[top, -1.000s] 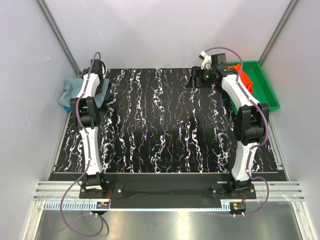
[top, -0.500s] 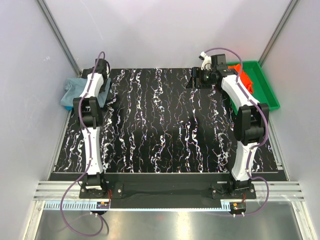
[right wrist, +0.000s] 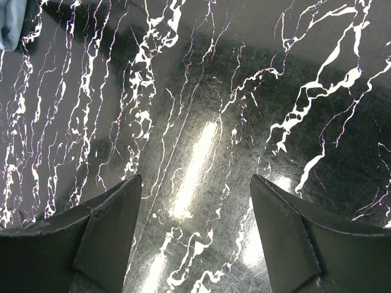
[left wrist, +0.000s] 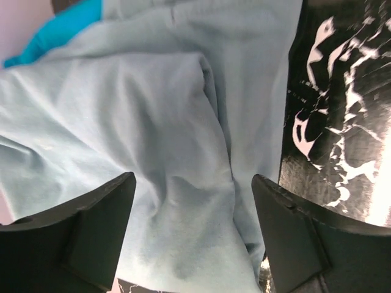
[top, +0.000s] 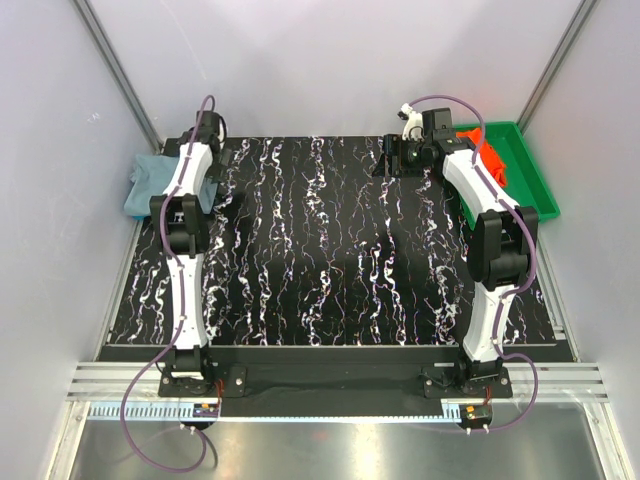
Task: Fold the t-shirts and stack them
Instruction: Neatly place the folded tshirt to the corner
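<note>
A folded dusty grey-blue t-shirt lies at the table's far left edge; it fills the left wrist view. A bright teal-blue t-shirt peeks out from under it. My left gripper hangs open just above the grey-blue cloth, with nothing between its fingers. An orange-red t-shirt lies crumpled in the green tray at the back right. My right gripper is open over bare table at the back, left of the tray; its fingers hold nothing.
The black marbled tabletop spreads between the two arms. White walls and slanted metal posts close in the back and sides. The shirt pile hangs slightly past the table's left edge.
My left gripper has opened and let go of the grey-blue shirt, and its wrist has shifted a little to the right and back. The right arm has stayed put.
</note>
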`<state>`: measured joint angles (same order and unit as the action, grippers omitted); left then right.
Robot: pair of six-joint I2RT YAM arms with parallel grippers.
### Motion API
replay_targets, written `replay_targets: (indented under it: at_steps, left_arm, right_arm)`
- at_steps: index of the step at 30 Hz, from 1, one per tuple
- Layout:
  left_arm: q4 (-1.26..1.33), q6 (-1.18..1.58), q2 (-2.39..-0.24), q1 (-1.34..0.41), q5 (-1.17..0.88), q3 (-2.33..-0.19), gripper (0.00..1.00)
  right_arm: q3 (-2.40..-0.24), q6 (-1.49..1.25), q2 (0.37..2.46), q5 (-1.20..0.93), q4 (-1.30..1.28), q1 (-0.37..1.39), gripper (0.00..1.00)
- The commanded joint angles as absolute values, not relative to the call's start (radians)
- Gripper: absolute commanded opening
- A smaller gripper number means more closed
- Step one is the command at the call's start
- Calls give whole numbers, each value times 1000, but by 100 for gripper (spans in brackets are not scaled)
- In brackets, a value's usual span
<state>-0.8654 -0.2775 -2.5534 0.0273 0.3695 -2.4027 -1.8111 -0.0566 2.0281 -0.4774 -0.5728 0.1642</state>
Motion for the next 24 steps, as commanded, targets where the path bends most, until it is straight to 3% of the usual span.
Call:
replay_targets:
  at_steps: [1, 24]
  left_arm:
    - [-816, -258, -2434, 47, 354, -2464, 84]
    - [-701, -379, -2597, 207, 551, -2410, 84]
  right_arm:
    - [-1822, -44, 1991, -468, -551, 160, 80]
    - [-1773, -37, 1963, -472, -549, 160, 79]
